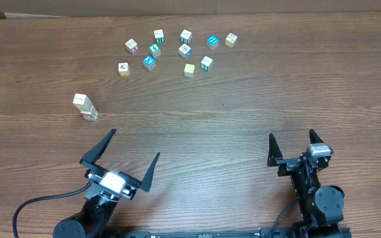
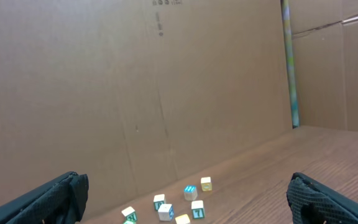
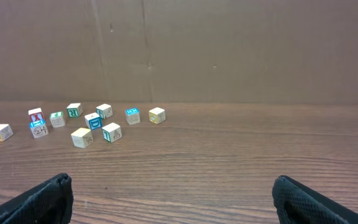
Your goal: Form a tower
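Wooden tower [image 1: 84,107], white cube on top, stands on the brown table [image 1: 243,99]. Loose cubes [image 1: 185,51] lie scattered well apart from the tower. Left gripper [image 1: 135,143]: high above the table, well apart from the tower, not touching, jaws wide, empty. Right gripper [image 1: 292,135]: well apart from the tower, jaws wide, empty.

Robot-manipulation laboratory, arranged as a test station. Two black robot arms, the left arm [image 1: 104,192] and the right arm [image 1: 317,195], are mounted at the near edge of a wood-grain surface [image 1: 243,112]. A black cable [image 1: 28,206] trails from the left one. Plain cardboard sheets [image 3: 229,50] stand along the far side as a backdrop. The props are small wooden picture cubes [image 1: 185,51], scattered near the backdrop, and a short tower [image 1: 86,107] of such cubes.
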You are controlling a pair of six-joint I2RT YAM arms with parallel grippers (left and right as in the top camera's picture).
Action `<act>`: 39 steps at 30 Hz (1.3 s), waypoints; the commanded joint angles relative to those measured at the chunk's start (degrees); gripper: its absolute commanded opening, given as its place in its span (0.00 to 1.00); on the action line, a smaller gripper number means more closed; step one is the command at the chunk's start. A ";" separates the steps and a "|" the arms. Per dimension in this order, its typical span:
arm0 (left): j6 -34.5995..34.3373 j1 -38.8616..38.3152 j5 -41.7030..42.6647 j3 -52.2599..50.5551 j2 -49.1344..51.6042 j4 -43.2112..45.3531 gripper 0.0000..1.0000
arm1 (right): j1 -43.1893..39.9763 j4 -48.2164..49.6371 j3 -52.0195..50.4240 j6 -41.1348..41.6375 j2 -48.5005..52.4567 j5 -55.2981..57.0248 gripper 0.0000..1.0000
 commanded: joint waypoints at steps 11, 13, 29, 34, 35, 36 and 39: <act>-0.37 -2.80 0.44 -7.67 -0.72 4.11 1.00 | -0.15 0.22 -0.59 -0.07 -0.13 -0.02 1.00; -0.37 -2.80 0.46 -7.98 -0.72 4.13 1.00 | -0.15 0.22 -0.59 -0.07 -0.13 -0.02 1.00; -0.37 -2.84 0.44 -11.65 -0.72 4.72 1.00 | -0.15 0.22 -0.59 -0.07 -0.13 -0.02 1.00; -0.37 -2.84 0.44 -11.63 -0.72 4.72 1.00 | -0.15 0.22 -0.59 -0.07 -0.13 -0.02 1.00; -0.37 -2.84 0.44 -11.63 -0.72 4.72 1.00 | -0.15 0.22 -0.59 -0.04 -0.13 -0.02 1.00; -0.37 -2.84 0.44 -11.63 -0.72 4.72 0.99 | -0.15 0.22 -0.59 -0.07 -0.13 -0.02 1.00; -0.37 -3.02 0.44 -11.63 -0.70 4.66 0.99 | -0.15 0.22 -0.59 -0.07 -0.13 -0.02 1.00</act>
